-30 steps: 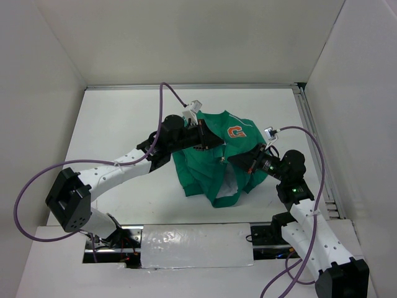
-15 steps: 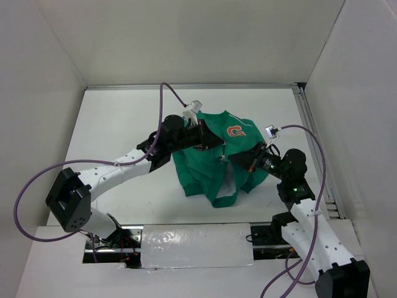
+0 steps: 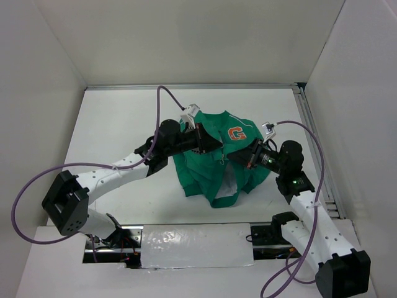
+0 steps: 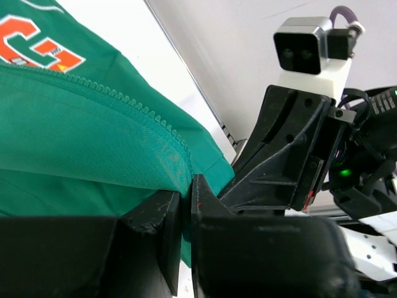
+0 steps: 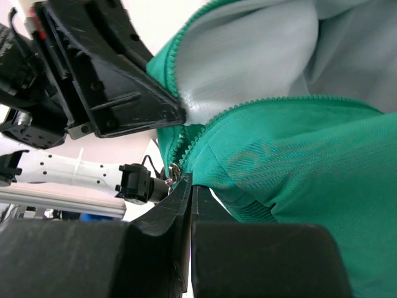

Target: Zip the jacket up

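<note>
**Right gripper [image 3: 240, 158] edging inward on jacket [image 3: 208, 172]**

Compared with a second ago, the right arm is reaching farther left. It is pinching one open zipper edge tight, and the left gripper [image 3: 212, 141] is clamping the opposite one. The jacket is lying crumpled at the middle of the table [image 3: 118, 118].

A white table [image 3: 118, 118] sits inside a plain white enclosure: a back wall [image 3: 198, 37], a left wall [image 3: 31, 112] and a right wall [image 3: 363, 93] rise from its edges. A metal rail [image 3: 315, 149] runs along the table's right edge, and a thin metal strip [image 3: 186, 87] lines the far edge. At the near edge lies a crinkled, silvery sheet [image 3: 197, 245], set into a white ledge [image 3: 49, 267].
</note>
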You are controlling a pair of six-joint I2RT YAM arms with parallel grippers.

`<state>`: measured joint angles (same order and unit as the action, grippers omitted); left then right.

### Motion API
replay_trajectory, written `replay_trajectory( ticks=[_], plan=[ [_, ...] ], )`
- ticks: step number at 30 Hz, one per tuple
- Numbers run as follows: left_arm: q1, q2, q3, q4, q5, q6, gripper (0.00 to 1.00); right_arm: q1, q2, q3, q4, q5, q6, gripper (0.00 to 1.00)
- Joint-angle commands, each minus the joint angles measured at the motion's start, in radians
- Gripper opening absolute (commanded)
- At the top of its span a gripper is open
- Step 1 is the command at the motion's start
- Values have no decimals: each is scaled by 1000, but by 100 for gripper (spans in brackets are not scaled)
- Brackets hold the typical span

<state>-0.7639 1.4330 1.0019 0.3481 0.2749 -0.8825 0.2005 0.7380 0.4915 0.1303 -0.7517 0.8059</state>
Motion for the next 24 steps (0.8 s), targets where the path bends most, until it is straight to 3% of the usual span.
replay_trajectory(
  ticks=[1, 16, 17, 18, 21, 22, 24],
  plan=[
    [-3, -45, 1, 120, 27, 43, 0, 8, 12, 68, -50, -6, -34, 0],
    [-14, 24, 78, 71, 116, 135, 0, 10, -17, 62, -8, -6, -45, 0],
    [-14, 33, 105, 43, 115, 117, 7, 11, -19, 65, -5, -2, -42, 0],
    [-11, 38, 116, -10, 119, 113, 37, 10, -19, 65, -1, -3, -45, 0],
    [-8, 38, 118, -23, 147, 94, 94, 10, -15, 64, 0, -6, -40, 0],
    [-2, 38, 110, -17, 159, 85, 99, 11, -17, 61, 2, -6, -37, 0],
    [29, 29, 86, 8, 228, 48, 99, 14, -20, 50, 5, -9, -34, 0]
  ],
)
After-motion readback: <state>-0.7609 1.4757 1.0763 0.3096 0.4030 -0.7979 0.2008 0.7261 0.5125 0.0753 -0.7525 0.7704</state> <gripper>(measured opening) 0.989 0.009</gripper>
